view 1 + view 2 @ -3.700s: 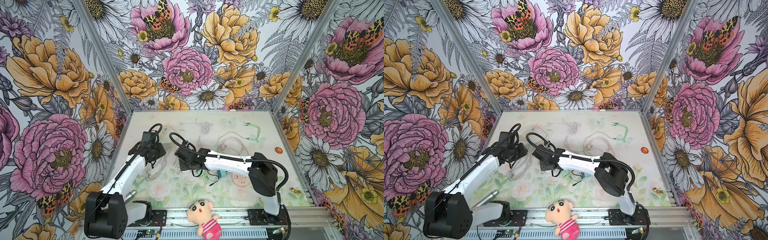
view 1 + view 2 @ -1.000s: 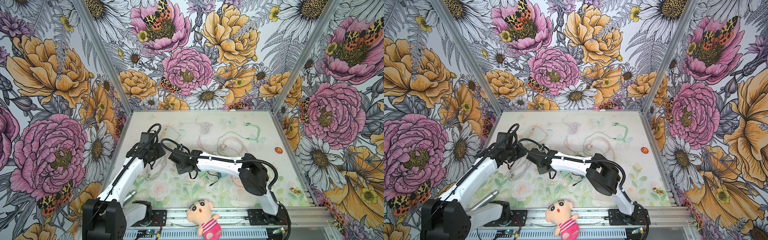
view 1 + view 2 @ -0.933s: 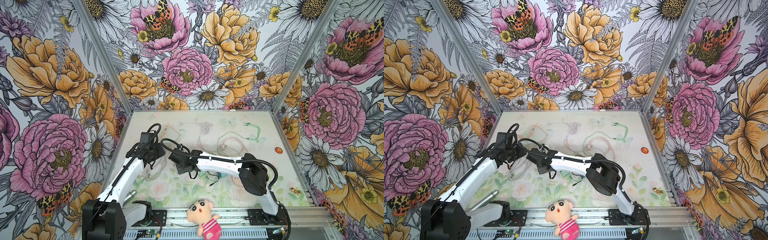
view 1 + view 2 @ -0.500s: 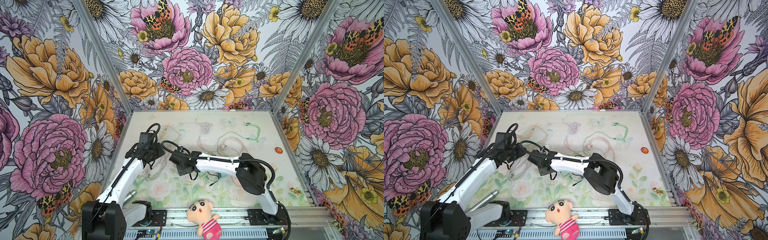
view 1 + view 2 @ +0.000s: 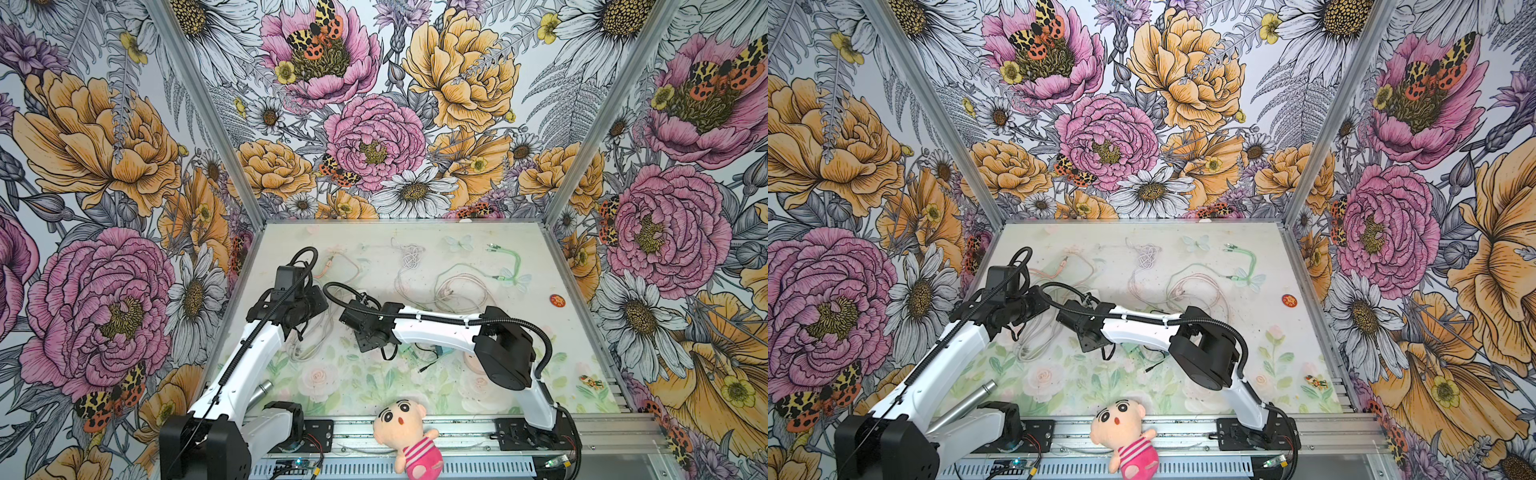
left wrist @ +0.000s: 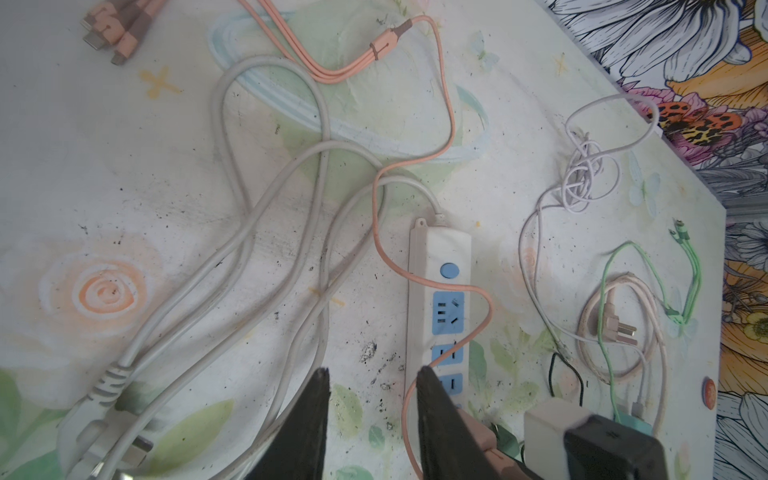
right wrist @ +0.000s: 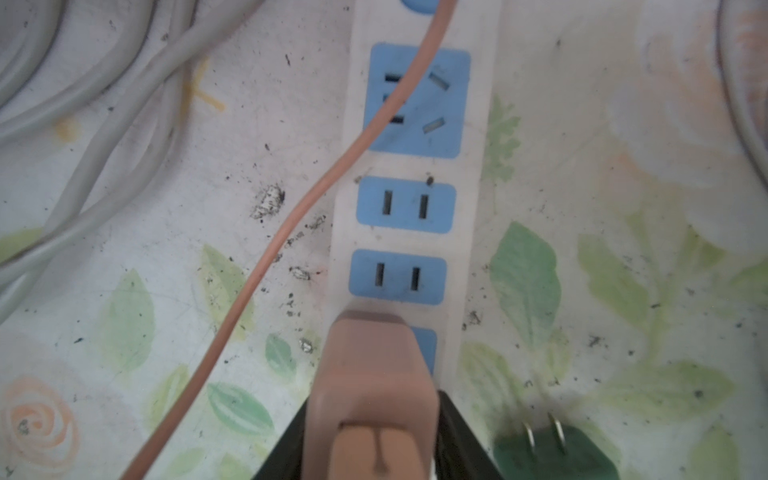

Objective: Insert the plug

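Note:
A pink plug [image 7: 370, 374] stands upright on the near end socket of the white power strip [image 7: 469, 174], which has blue sockets. My right gripper [image 7: 374, 397] straddles the plug. Its black fingers [image 7: 461, 436] stand on either side, with a thin pale gap on one side, so it is open. The plug's pink cable [image 7: 291, 224] runs across the strip. In a top view the right gripper [image 5: 372, 338] points down beside the left gripper [image 5: 311, 305]. My left gripper [image 6: 372, 370] hovers open and empty next to the strip [image 6: 440, 245].
A green two-prong plug [image 7: 552, 457] lies beside the strip. Loops of grey cord [image 6: 232, 257] lie to the left, and a beige three-prong plug [image 6: 615, 328] to the right. White [image 5: 409, 253] and green [image 5: 513, 266] cables lie at the back. A plush doll [image 5: 409, 432] sits on the front rail.
Since the earliest frame my right gripper has shifted a little to the left, closer to the left gripper. Over the last second my left arm shifts slightly, while the right arm hardly moves.

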{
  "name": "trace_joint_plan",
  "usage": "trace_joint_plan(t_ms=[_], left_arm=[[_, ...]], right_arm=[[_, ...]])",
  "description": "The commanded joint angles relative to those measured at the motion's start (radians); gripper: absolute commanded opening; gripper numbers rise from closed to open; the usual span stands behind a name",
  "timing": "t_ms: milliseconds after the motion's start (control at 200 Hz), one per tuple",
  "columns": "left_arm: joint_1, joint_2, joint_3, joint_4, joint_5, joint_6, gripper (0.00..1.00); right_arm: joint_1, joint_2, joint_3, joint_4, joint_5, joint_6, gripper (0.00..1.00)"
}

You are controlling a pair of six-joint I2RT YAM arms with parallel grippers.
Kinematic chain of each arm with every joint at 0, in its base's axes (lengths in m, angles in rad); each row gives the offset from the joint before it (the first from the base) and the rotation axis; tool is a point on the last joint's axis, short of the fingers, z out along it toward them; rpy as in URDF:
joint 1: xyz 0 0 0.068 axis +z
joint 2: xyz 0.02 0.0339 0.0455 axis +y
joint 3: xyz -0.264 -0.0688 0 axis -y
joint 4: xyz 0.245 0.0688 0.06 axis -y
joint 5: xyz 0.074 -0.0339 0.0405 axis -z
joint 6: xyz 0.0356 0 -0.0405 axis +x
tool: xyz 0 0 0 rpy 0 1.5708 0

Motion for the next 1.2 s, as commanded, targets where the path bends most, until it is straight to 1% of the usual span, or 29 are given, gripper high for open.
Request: trace_joint_plan(t_ms=[0,50,70,115,275,415,610,666,796,901,1026,1061,1136,1151,1191], left_arm=[[0.01,0.009,-0.002,-0.001,0.002,0.013,0.38],[0.011,0.01,-0.001,-0.001,0.004,0.015,0.38],[0.01,0.011,-0.002,-0.001,0.003,0.016,0.38],[0.01,0.012,0.0,-0.001,0.004,0.016,0.39],[0.01,0.012,-0.003,-0.001,0.008,0.02,0.4],[0.007,0.021,-0.001,-0.001,0.022,0.021,0.4],[-0.033,0.01,0.013,-0.013,0.046,0.027,0.41],[-0.061,0.006,0.029,-0.035,0.026,0.029,0.41],[-0.158,0.0,0.091,-0.121,-0.097,0.029,0.41],[-0.242,-0.03,0.131,-0.166,-0.161,0.015,0.39],[-0.33,-0.1,0.167,-0.172,-0.174,-0.009,0.34],[-0.351,-0.112,0.181,-0.173,-0.171,-0.019,0.31],[-0.403,-0.107,0.213,-0.172,-0.17,-0.04,0.26],[-0.414,-0.1,0.22,-0.173,-0.17,-0.043,0.26],[-0.455,-0.079,0.238,-0.17,-0.179,-0.053,0.23]], right_arm=[[0.02,-0.06,-0.016,-0.033,-0.024,-0.029,0.51],[0.023,-0.074,-0.022,-0.032,-0.034,-0.033,0.55],[0.026,-0.079,-0.025,-0.032,-0.038,-0.038,0.59],[0.027,-0.09,-0.032,-0.032,-0.047,-0.043,0.61],[0.028,-0.162,-0.103,-0.032,-0.057,-0.049,0.62],[0.029,-0.242,-0.188,-0.032,-0.038,-0.052,0.64],[0.004,-0.401,-0.328,-0.032,0.039,-0.054,0.65],[-0.02,-0.457,-0.366,-0.032,0.06,-0.054,0.65],[-0.095,-0.594,-0.443,-0.031,0.121,-0.072,0.65],[-0.156,-0.691,-0.5,-0.032,0.191,-0.081,0.64],[-0.237,-0.789,-0.557,-0.027,0.25,-0.095,0.63],[-0.262,-0.812,-0.571,-0.021,0.259,-0.1,0.62],[-0.314,-0.855,-0.598,-0.004,0.258,-0.121,0.61],[-0.346,-0.863,-0.603,0.001,0.258,-0.126,0.61],[-0.384,-0.881,-0.613,0.013,0.256,-0.135,0.6]])
